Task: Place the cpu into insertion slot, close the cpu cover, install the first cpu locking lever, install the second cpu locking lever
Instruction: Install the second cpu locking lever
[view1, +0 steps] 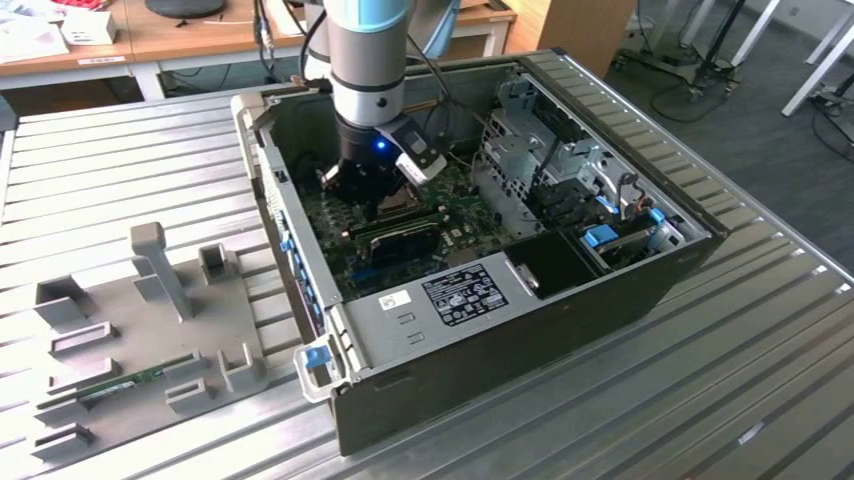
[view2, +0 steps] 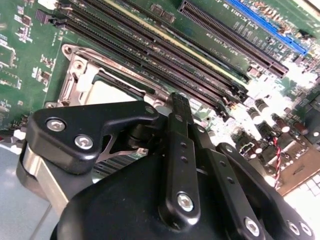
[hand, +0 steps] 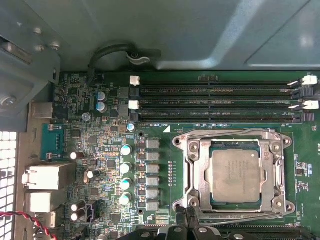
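My gripper (view2: 181, 107) inside the computer case (view1: 534, 330), fingers pressed together — holding nothing, cpu (hand: 236, 175) seated in insertion slot (hand: 192, 172) just beyond my fingertips, cpu cover (hand: 202, 187) closed over it.

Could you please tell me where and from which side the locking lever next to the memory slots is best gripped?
Probably near one end of the lever, from straight above. It is a thin wire lying flat along the edge of the cover, and the memory slots run close beside it, so a pinch across the wire from above looks easier than a sideways approach.
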